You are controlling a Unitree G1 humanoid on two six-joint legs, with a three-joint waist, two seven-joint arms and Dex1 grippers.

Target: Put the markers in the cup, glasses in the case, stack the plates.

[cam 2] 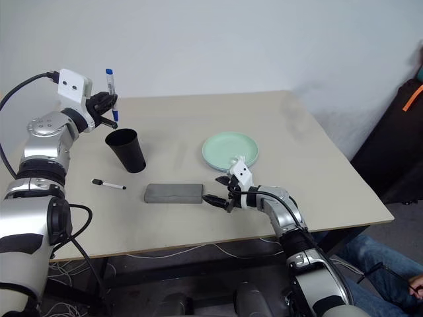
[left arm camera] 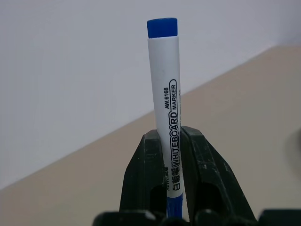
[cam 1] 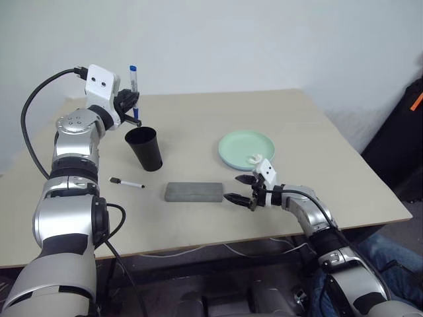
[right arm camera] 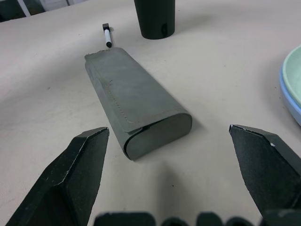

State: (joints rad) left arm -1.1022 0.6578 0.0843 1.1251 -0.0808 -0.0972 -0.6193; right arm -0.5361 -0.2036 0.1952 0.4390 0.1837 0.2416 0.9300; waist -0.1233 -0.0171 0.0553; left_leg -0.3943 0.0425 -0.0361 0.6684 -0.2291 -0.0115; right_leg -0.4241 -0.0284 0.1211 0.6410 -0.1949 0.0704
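A: Holding the blue marker (cam 1: 133, 84) upright, the left gripper (cam 1: 129, 102) hangs above the table (cam 1: 310, 125), up and a little toward ten o'clock from the cup (cam 1: 145, 148). Its fingers (left arm camera: 143, 179) are clamped on the white barrel, the blue end pointing up, and the barrel reads "WHITEBOARD MARKER".

B: And the cup itself?

A: It stands upright on the table, rim up, at about ten o'clock from the case (cam 1: 193, 191). The marker is not in it — it is in the air beside the rim.

B: The other marker?

A: The black marker (cam 1: 126, 183) lies flat on the table at about seven o'clock from the cup, near it but not touching, and at nine o'clock from the case.

B: What is the right gripper (cam 1: 240, 189) doing?

A: It hovers low just beside the case's near end, at three o'clock from it, fingers spread wide with nothing between them. In the right wrist view the case (right arm camera: 134, 103) lies closed, its rounded end toward the gripper.

B: The plates?

A: The mint green plate (cam 1: 246, 150) sits at about one o'clock from the case — the right wrist view shows a light blue plate (right arm camera: 288, 96) under it. A small white scrap (cam 1: 254, 158) rests at the green plate's near rim.
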